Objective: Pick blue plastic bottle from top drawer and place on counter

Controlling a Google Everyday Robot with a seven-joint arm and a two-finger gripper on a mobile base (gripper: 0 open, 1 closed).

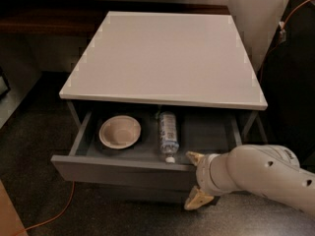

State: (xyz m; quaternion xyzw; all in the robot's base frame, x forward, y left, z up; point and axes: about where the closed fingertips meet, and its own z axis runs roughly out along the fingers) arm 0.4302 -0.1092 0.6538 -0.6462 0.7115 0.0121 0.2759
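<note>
gripper (196,178): jaws spread, at drawer (123,173) front | bottle (168,134): lying in open drawer, cap forward, near bowl (119,131) | advice: rise over front edge, grasp across the body

A shallow round cream bowl (119,131) sits upright just below the front edge of the white counter (167,58), left of its middle. A thin orange cable (68,203) trails over the dark floor (29,146) off the front left corner. Another orange cable (295,10) hangs beyond the back right corner, beside a pale wall panel (253,9). My hand (197,178) is below the front edge, towards the right corner.
</note>
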